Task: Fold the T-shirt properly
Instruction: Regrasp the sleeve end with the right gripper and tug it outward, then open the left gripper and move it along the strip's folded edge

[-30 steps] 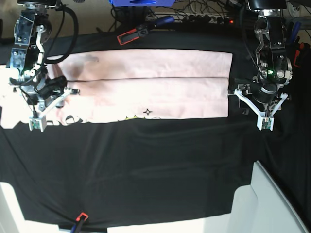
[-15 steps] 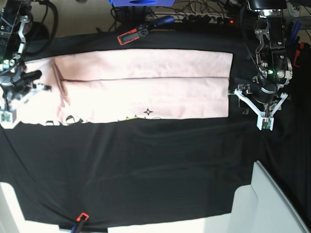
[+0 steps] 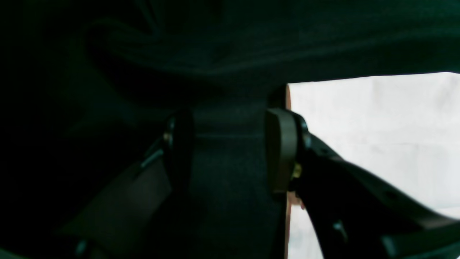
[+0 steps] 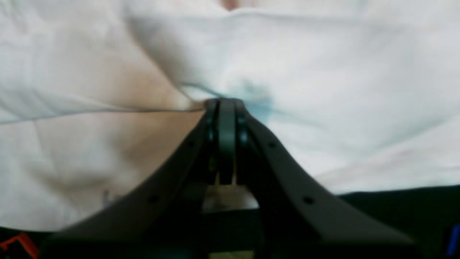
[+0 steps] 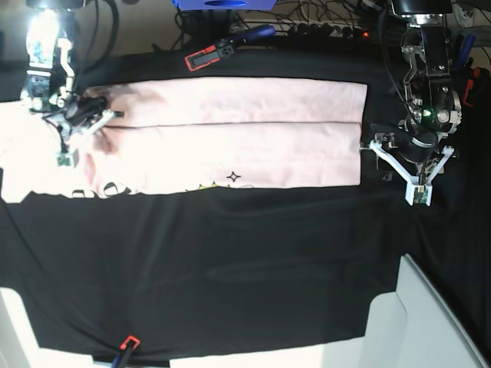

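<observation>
Lying long-axis across the bench (image 5: 230,253), folded T-shirt (image 5: 230,142); right end effector (image 4: 223,104) pinched tight on cloth at its sleeve end, left end effector (image 3: 230,151) parted, empty, just off the hem end.

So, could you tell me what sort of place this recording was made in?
Probably a robotics lab bench rather than a home: a black table cloth held by a red-and-black clamp, tangled cables behind, and a pink T-shirt laid out between two arms.
</observation>
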You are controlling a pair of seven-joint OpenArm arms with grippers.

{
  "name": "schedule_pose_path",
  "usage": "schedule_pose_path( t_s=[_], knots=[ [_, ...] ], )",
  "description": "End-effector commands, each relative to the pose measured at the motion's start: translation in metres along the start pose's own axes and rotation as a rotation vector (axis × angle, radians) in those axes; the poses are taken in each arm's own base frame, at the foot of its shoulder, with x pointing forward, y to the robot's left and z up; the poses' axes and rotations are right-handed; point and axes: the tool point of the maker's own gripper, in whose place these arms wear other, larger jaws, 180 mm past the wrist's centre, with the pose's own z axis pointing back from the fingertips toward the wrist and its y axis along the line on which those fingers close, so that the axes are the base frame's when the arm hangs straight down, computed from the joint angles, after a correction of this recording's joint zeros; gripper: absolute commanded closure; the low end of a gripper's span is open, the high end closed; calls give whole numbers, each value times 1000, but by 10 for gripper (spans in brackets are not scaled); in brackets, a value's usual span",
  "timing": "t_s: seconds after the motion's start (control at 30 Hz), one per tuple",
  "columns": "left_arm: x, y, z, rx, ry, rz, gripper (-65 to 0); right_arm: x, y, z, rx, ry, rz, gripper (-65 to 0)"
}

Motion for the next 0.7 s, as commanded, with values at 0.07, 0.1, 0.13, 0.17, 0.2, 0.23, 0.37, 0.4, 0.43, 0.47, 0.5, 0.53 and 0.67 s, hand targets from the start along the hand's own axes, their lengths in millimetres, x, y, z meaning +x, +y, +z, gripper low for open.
schedule_pose_path(
  t_s=[0.07,0.1,0.13,0.17,0.2,0.23,0.37,0.4,0.43,0.47,0.5,0.53,0.67],
  knots=[
    [12,7,2,20,-40,-10,-311,7,-9,2,-19,-23,1,0],
    [12,7,2,20,-40,-10,-311,17,-11,8,-28,-53,13,0],
    [11,7,2,20,-38,-10,-311,25,-12,16,-34,-83,21,0],
    [11,7,2,20,-38,-10,-311,34,-15,27,-46,-124,25,0],
    [11,7,2,20,-38,-10,-311,49,-21,41,-64,-181,21,0],
    [11,7,2,20,-38,-10,-311,61,-30,53,-88,-227,9,0],
    [13,5,3,15,-45,-3,-311,111,-99,92,-238,-378,-63,0],
    [12,5,3,12,-44,-1,-311,121,-117,93,-268,-384,-84,0],
    [12,4,3,12,-42,0,-311,125,-131,91,-287,-372,-101,0],
    [11,3,3,9,-42,1,-311,132,-145,85,-299,-356,-113,0],
    [11,0,3,3,-42,-1,-311,137,-159,78,-310,-332,-120,0],
    [8,-4,3,-4,-35,3,-311,138,-171,68,-316,-301,-138,0],
    [2,-20,2,-30,-25,44,-307,160,-194,42,-264,-264,-131,0]
  ],
)
